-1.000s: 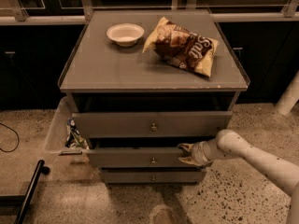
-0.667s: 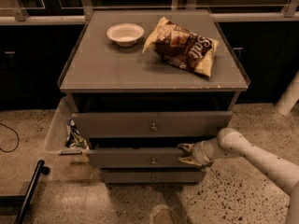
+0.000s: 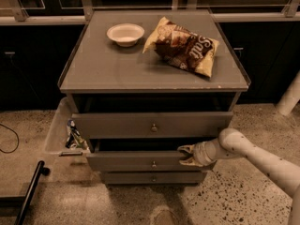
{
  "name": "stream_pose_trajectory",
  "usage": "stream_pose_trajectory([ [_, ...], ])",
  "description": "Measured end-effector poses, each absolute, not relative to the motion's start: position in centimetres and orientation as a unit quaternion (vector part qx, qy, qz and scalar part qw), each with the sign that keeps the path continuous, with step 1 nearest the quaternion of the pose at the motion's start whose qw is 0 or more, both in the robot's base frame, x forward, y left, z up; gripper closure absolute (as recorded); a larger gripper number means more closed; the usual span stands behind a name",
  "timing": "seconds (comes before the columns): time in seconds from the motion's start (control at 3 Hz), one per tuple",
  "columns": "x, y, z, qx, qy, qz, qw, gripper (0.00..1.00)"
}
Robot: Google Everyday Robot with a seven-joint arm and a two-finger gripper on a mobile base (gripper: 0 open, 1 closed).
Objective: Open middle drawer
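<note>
The grey cabinet has three drawers with small brass knobs. The middle drawer (image 3: 140, 162) is the mid-sized front and stands out a little, with a dark gap above it. Its knob (image 3: 153, 163) is free. My gripper (image 3: 184, 155) comes in from the right on a white arm (image 3: 262, 158). It is at the right part of the middle drawer's top edge. One finger is above the edge and one is in front of the panel, so the fingers are apart. The top drawer (image 3: 152, 124) also stands slightly out. The bottom drawer (image 3: 152, 177) is in.
A white bowl (image 3: 125, 33) and a chip bag (image 3: 183, 47) lie on the cabinet top (image 3: 103, 69). A clear bin with packets (image 3: 65, 131) hangs on the cabinet's left side. A black bar (image 3: 29, 191) lies on the floor at lower left.
</note>
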State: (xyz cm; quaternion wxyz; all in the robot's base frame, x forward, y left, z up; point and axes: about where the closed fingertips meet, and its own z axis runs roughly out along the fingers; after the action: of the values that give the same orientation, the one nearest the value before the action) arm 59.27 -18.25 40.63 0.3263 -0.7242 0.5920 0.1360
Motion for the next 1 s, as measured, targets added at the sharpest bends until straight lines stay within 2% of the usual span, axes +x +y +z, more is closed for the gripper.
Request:
stream_pose_trajectory([
  [0.33,58.06,-18.43,40.69,-0.723,0.590,0.145,0.329,1.00],
  [1.0,58.06,-18.43,40.69,-0.723,0.590,0.145,0.329,0.59],
])
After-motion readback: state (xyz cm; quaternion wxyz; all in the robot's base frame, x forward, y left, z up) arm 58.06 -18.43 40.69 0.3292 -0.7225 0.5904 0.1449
